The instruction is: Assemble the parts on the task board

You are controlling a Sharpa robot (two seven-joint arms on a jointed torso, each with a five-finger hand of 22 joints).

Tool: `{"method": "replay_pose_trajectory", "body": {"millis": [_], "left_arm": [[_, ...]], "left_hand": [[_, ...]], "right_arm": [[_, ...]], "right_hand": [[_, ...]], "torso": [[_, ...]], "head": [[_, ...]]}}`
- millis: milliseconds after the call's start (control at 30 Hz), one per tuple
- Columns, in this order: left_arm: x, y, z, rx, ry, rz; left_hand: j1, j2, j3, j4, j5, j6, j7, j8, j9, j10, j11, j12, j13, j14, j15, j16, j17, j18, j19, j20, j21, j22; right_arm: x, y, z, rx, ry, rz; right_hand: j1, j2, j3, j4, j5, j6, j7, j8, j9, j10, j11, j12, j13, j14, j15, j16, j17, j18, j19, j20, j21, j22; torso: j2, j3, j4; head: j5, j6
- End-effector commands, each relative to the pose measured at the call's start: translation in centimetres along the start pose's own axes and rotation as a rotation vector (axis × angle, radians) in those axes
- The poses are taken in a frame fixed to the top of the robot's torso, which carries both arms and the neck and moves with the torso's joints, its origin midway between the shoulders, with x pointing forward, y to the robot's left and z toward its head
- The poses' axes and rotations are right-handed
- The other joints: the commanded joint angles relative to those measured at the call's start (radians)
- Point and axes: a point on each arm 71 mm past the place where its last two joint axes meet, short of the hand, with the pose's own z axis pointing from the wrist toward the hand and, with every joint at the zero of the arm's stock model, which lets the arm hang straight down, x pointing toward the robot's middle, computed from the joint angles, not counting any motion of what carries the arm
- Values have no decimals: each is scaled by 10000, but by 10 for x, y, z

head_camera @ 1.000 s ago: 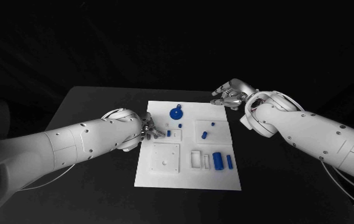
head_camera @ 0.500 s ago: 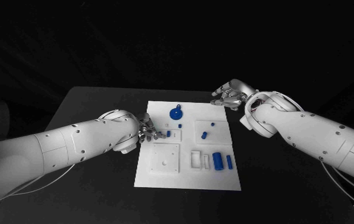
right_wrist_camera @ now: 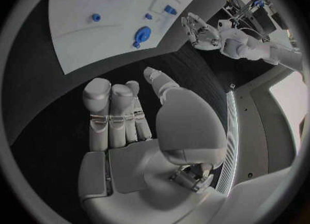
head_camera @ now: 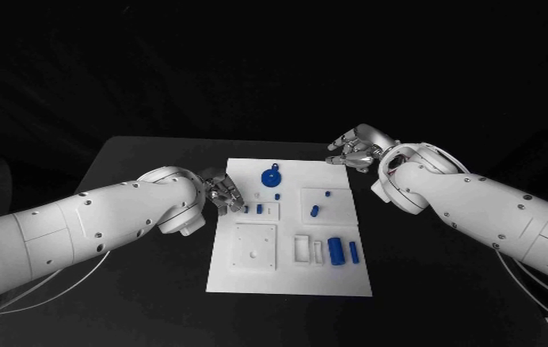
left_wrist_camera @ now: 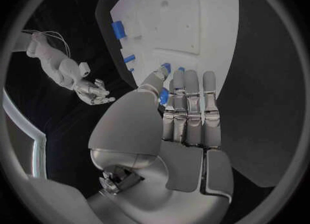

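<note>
Black table (head_camera: 149, 157) under us, dark room behind it, and the white task board (head_camera: 291, 276) lying flat in the middle between our two arms.

Our left arm reaches in low across the table, bent at the elbow, and our left hand (head_camera: 224, 194) sits at the board's left edge. From the left wrist view its fingers (left_wrist_camera: 194, 105) lie straight and side by side, pointing over the board, with the thumb folded across toward them. A small blue part (left_wrist_camera: 164, 95) shows between thumb and fingers; we cannot tell whether it is pinched or merely lies beneath them.

Our right hand (head_camera: 359, 147) hovers just off the board's far right corner, over bare table. In the right wrist view its fingers (right_wrist_camera: 113, 113) are curled loosely inward beside the thumb, grasping nothing.

Just beyond the left fingertips stands the round blue disc part (head_camera: 273, 176). Nearer our body, well apart from both hands, a blue cylinder (head_camera: 336, 250) lies on the board.
</note>
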Motion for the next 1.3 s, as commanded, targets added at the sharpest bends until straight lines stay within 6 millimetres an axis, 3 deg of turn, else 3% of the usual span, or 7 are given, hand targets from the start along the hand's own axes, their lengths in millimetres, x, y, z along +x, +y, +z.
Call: {"method": "replay_pose_trajectory", "body": {"millis": [33, 167, 300, 400, 633, 867, 1300], "left_arm": [[-9, -22, -6, 2000, -914, -54], [-13, -39, -9, 3355, -1645, 327], [-14, -56, -4, 4434, -2209, 1140], [-12, -65, 1, 4876, -2420, 1782], [-4, -77, 19, 5335, -2582, 3143], [7, -82, 37, 5454, -2553, 4215], [24, -81, 56, 5046, -1810, 5381]], "left_hand": [[330, 78, 290, -605, -290, 12, 118, -48, -911, -84, 236, -1078, -84, -106, 181, -556, -483, 179, -217, 155, -223, 84], [526, 287, 235, -1151, -1032, 175, 232, -27, -1943, 88, 357, -2053, -81, 47, 228, -584, -704, 360, -316, 215, 65, 956], [552, 318, 238, -1317, -1311, 102, 180, -114, -2251, -127, 472, -2301, -99, 206, 182, -434, -696, 451, -214, 175, 155, 1209], [398, 314, 181, -1292, -2054, 70, 139, -117, -2429, -381, 519, -2331, -108, 559, 154, -169, -620, 532, 75, 171, 233, 1287], [257, 254, 169, -1309, -2096, 52, 130, -108, -2821, -546, 540, -2335, -108, 886, 99, 254, -526, 646, 581, 158, 146, 1273], [200, 229, 302, -1411, -1946, 164, 175, -106, -2858, -555, 548, -2334, -108, 938, 78, 531, -521, 684, 763, 132, 80, 1585], [56, 41, 219, -1317, -1951, 53, 133, -106, -2863, -1111, 696, -2339, -109, 684, 204, 192, -837, 662, 678, 270, -488, 1488]], "right_arm": [[0, -1, 0, -91, 19, 7], [-1, -1, 1, -135, -52, 55], [-1, 0, 1, -227, -170, 151], [-1, 0, 2, -274, -232, 218], [0, 3, 2, -383, -305, 352], [1, 6, 3, -517, -346, 505], [2, 10, 4, -688, -441, 674]], "right_hand": [[-69, 26, 60, 0, 55, 57, -14, -38, 1, -16, -40, -35, -16, 5, -54, -94, -48, 94, 53, -21, -93, 1004], [-74, 12, 110, -22, 45, 54, -14, -36, 2, -8, -44, -214, -166, -74, -48, -524, -386, 132, -42, -13, -605, 890], [-57, -43, 218, -54, 44, 43, -24, -41, 0, 231, -95, -1044, -1138, -121, -77, -1482, -961, 216, -232, -21, -2353, 388], [-70, -78, 456, -63, 47, 85, -16, -41, 0, 440, -110, -1956, -2081, -57, -91, -1982, -1317, 257, -301, -38, -3735, -125], [-139, -185, 960, -71, 30, 108, 9, -31, 5, 1278, -21, -5080, -5293, 64, -42, -2311, -1644, 244, -112, -29, -4547, -475], [-328, -235, 1403, 4, 43, 178, 101, -42, 2, 1416, 453, -7854, -8247, 69, 206, -2438, -1850, 525, -56, 197, -5494, -692], [-499, -375, 1717, -45, 39, 232, 170, -32, 6, 620, 677, -7903, -8495, -5, 350, -2458, -2396, 724, -11, 372, -6256, -914]], "torso": [[2, -15, 4], [5, -15, -7], [6, -13, -8], [9, -8, -9], [23, 7, -30], [28, 12, -21], [22, 9, -13]], "head": [[-32, 38], [-41, 75], [-33, 107], [-38, 139], [-34, 174], [-36, 175], [-53, 144]]}}
